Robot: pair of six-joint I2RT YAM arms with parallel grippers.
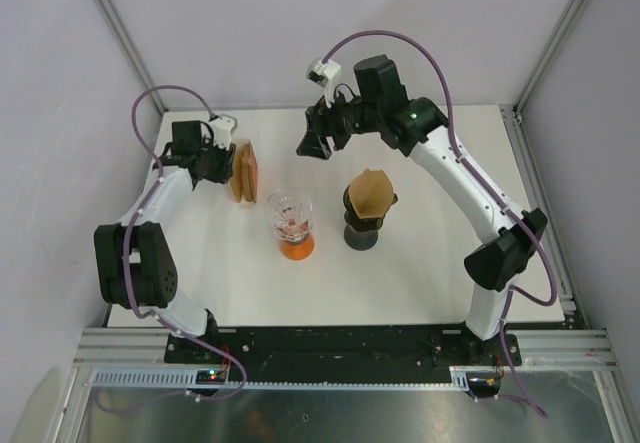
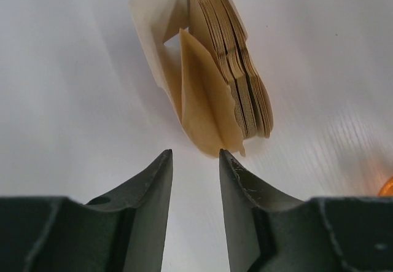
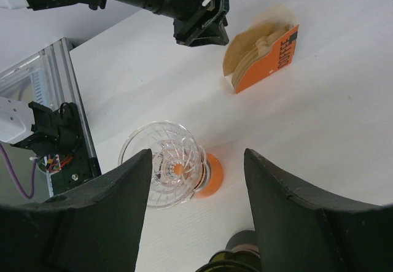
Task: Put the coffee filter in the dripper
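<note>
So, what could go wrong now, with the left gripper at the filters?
1. The left gripper is open at the tip of one loose filter. The packed stack sits right beside it, so it might pinch several.
2. The filter box looks light, and a pull could tip it.
3. The clear dripper stands nearby and could be bumped.

You can read only one marking: dark letters, seemingly "COFFEE", running along the end of the orange filter box (image 3: 270, 69).
</note>
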